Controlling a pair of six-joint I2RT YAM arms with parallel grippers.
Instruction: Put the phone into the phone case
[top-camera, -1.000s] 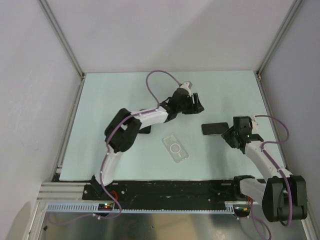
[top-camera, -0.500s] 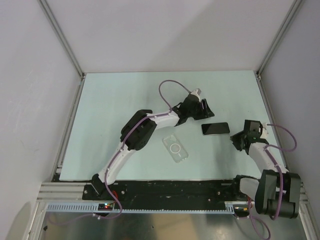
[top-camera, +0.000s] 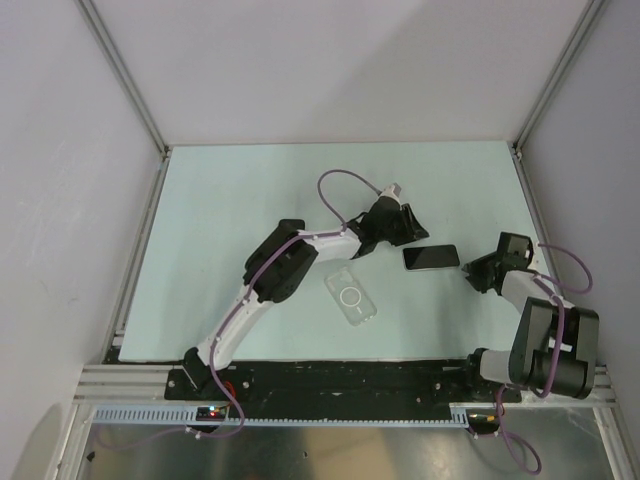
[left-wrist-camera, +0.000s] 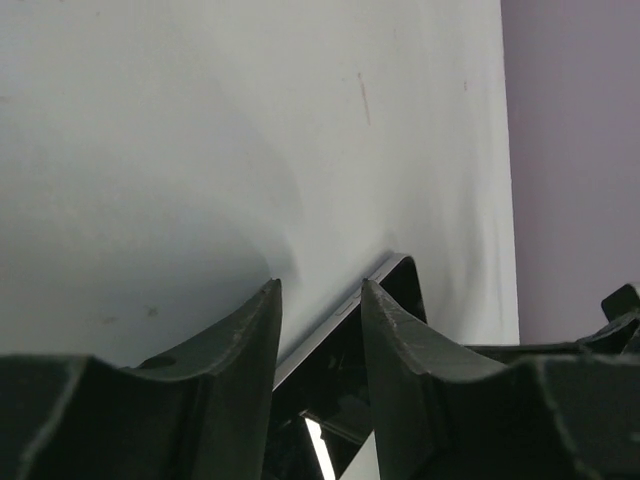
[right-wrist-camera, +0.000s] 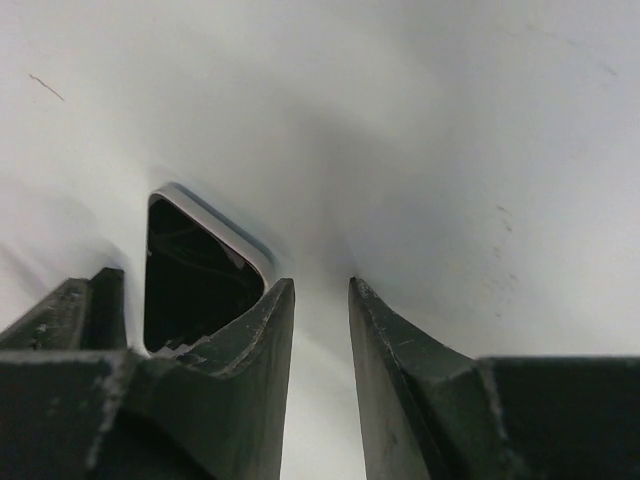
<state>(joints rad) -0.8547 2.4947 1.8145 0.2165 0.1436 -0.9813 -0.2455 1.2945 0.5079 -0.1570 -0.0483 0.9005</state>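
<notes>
left gripper at 11 o'clock of phone, jaws parted, gripping nothing | right gripper at its 4 o'clock, narrow empty gap | phone case axis 11–5 | phone flat, axis 9–3, at case's 2 o'clock

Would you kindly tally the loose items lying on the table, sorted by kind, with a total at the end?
Phone: 1
Clear phone case: 1
Black phone-like slab: 1
Total: 3
</notes>
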